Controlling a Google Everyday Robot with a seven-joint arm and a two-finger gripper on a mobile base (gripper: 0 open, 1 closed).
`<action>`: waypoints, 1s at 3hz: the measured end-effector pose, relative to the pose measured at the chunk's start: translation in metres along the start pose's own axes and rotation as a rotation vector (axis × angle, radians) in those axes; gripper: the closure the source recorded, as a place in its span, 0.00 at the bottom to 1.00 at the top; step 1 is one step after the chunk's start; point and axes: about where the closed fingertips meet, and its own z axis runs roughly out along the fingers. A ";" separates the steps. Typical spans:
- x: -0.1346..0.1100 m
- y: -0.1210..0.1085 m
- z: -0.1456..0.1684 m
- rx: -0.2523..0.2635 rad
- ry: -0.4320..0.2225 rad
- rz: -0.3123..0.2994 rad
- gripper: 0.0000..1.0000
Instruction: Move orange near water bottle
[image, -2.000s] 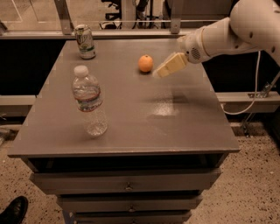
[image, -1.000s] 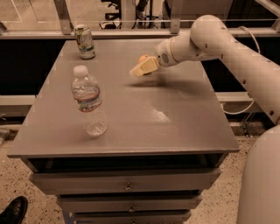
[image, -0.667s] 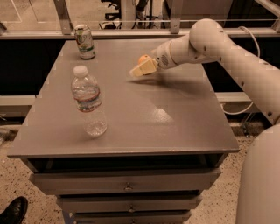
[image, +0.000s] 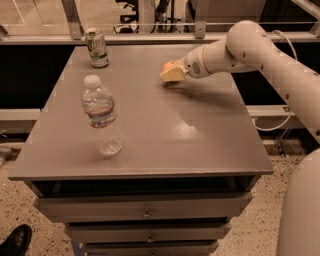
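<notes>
The orange (image: 168, 65) sits at the back middle of the grey table (image: 200, 145), mostly hidden; only its top shows. My gripper (image: 172, 74) reaches in from the right and is right at the orange, covering its front and lower part. The water bottle (image: 101, 115) stands upright at the table's left front, clear plastic with a white cap and a red, white and blue label. It is well apart from the orange, to the left and nearer the front edge.
A green-and-white soda can (image: 96, 47) stands at the table's back left corner. My white arm (image: 260, 45) spans the back right of the table. A railing (image: 150, 37) runs behind it. Drawers (image: 145, 212) lie below the front edge. A black shoe (image: 15, 241) is at the bottom left.
My gripper came in from the right to the orange and covered it. Over the last second it has stayed there, shifting only slightly. The bottle and can have not moved.
</notes>
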 end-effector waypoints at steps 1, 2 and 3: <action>-0.012 0.008 -0.024 -0.054 -0.018 -0.018 0.95; -0.016 0.045 -0.058 -0.169 -0.023 -0.086 1.00; -0.015 0.093 -0.092 -0.274 -0.052 -0.187 1.00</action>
